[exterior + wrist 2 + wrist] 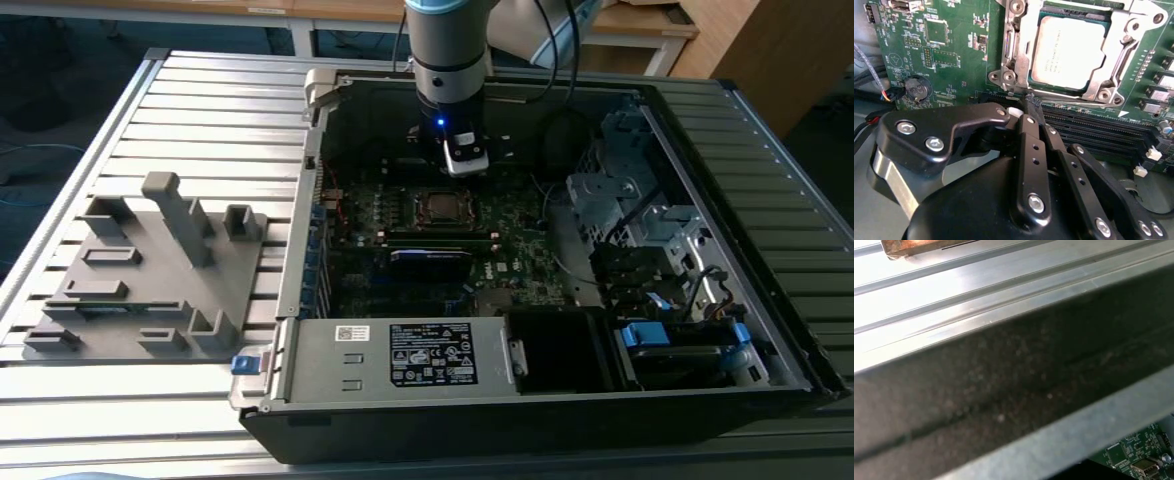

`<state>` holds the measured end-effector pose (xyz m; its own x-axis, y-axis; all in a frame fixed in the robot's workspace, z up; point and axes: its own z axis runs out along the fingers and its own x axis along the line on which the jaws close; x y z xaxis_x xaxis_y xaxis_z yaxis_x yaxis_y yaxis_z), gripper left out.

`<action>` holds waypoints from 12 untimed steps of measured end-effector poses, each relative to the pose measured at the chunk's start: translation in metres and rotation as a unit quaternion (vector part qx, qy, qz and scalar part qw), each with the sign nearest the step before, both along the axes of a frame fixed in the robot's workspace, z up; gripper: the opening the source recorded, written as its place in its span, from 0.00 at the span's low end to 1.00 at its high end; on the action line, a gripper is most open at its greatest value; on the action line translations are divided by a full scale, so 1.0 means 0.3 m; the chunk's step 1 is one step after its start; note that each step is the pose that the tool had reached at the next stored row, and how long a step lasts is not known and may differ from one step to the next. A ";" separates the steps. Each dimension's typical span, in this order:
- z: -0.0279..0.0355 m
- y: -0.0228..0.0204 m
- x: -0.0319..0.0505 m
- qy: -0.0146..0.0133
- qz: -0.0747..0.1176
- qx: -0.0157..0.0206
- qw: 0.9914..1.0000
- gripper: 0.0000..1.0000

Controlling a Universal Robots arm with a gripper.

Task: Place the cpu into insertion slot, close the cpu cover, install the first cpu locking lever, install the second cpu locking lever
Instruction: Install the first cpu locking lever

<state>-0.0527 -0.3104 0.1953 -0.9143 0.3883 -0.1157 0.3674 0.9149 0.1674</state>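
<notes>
Gripper (1026,102) fingers were pressed together, empty, beside one cpu (1069,52) seated under one cpu cover (1116,60).

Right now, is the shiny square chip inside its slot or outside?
Inside. The cpu lies flat in the insertion slot, with the cpu cover framing it.

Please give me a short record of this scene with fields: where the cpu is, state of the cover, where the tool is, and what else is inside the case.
cpu: seated in the insertion slot, metal top facing up
cpu cover: lies down around the cpu, framing it
tool: fingers together, tips at the cover's edge, holding nothing
arm: comes down into the open computer case near the slot
other parts: memory slots, coin battery, power supply box
</notes>
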 end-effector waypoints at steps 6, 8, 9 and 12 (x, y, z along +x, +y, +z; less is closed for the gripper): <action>0.006 0.001 0.000 0.000 0.000 0.000 1.000 0.10; 0.006 0.001 0.000 0.000 0.000 0.000 1.000 0.10; 0.007 0.003 0.000 0.000 0.000 0.000 1.000 0.10; 0.006 0.012 0.000 0.000 0.000 0.001 1.000 0.10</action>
